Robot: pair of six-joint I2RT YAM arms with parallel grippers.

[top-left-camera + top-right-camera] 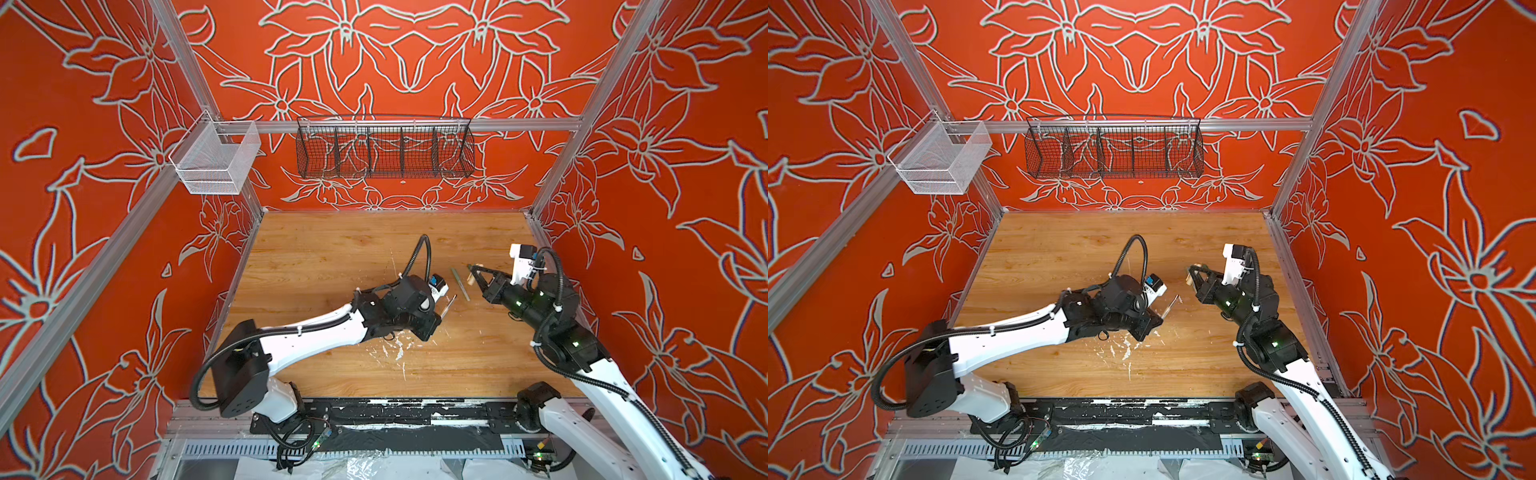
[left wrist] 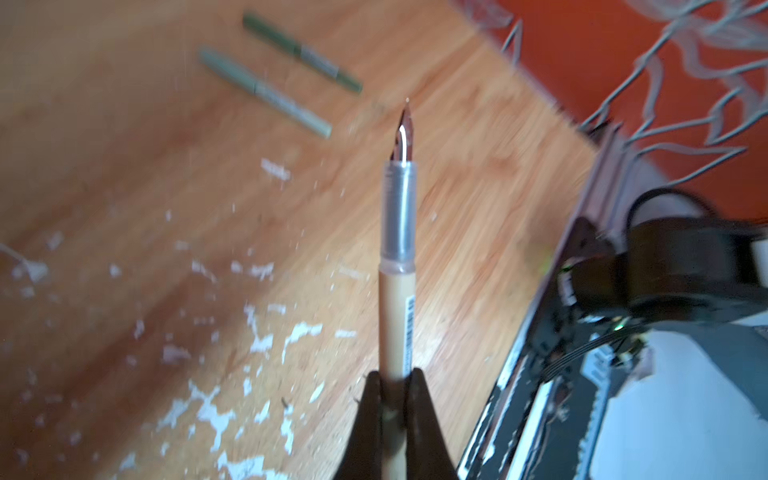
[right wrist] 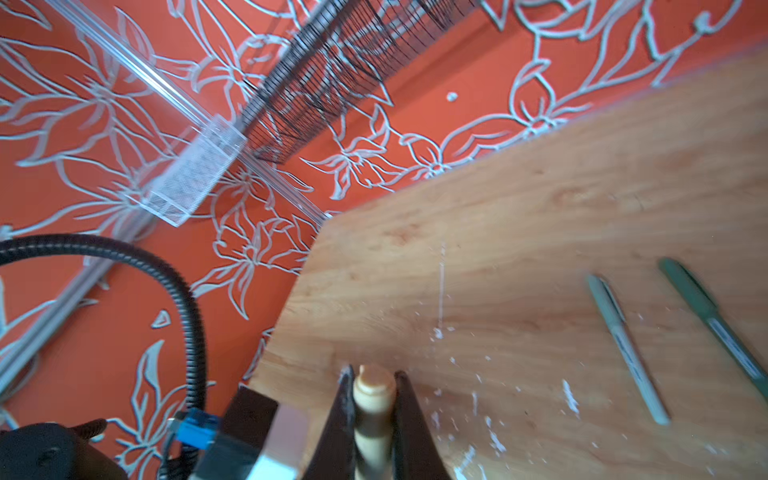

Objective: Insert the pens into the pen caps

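Wood-grain tabletop [image 1: 332, 257] sat inside red floral walls [image 1: 395, 62], with white paint flecks [image 1: 395, 349] scattered toward the front edge. Your left gripper [image 2: 395, 376] was squeezed tight on the barrel of the beige pen [image 2: 397, 299]. That pen was uncapped, with its clear grip section and metal nib sticking out past the fingers. In both top views it angled out toward your other arm, with a clear gap between them. Your right gripper [image 3: 374, 372] was closed hard on the beige cap [image 3: 374, 399]. The cap sat pinched between the two fingers with one end poking out beyond their tips. The pale green pen [image 3: 627, 349] and dark green pen [image 3: 715, 324] lay flat on the wood, side by side and not touching, near your right gripper. Both looked capped, though blur made that hard to confirm. In a top view only the pale one showed fully; the dark one was mostly hidden behind your right gripper.
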